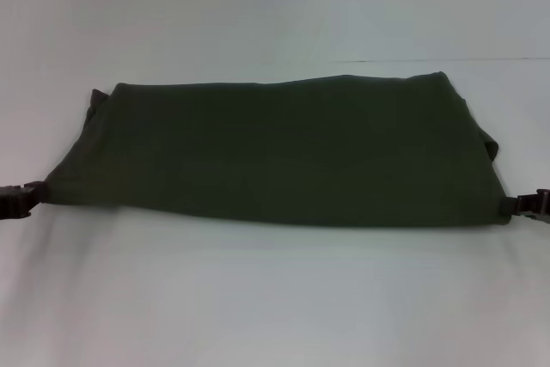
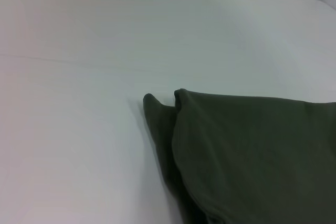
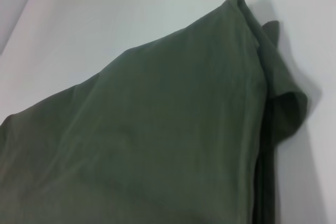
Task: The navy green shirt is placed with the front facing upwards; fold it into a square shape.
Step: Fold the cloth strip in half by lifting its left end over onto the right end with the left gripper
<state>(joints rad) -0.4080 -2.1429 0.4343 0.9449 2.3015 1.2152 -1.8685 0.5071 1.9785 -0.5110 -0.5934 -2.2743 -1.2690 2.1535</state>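
You have the navy green shirt (image 1: 275,156) lying across the middle of the head view as a wide, dark olive band on the white table (image 1: 275,298), already doubled over so that no lettering shows on the upper face. The left gripper (image 1: 19,199) sits at the lower left corner of the cloth and the right gripper (image 1: 526,205) at the lower right corner, each touching the near edge; their fingers are clamped on the fabric. Expect the shirt to behave as light, limp cotton: it will drape, sag between two holds and slide easily on the smooth tabletop, so a single-point hold would likely let the layers fan apart. The surface looks matte and soft, with shallow ripples. In the left wrist view a lower layer (image 2: 157,124) peeks out beyond the rounded top fold, and in the right wrist view a sleeve (image 3: 286,111) curls out past the side edge. In my judgement, take hold at the corners, pinching every layer together, and tuck that stray sleeve before the next fold.
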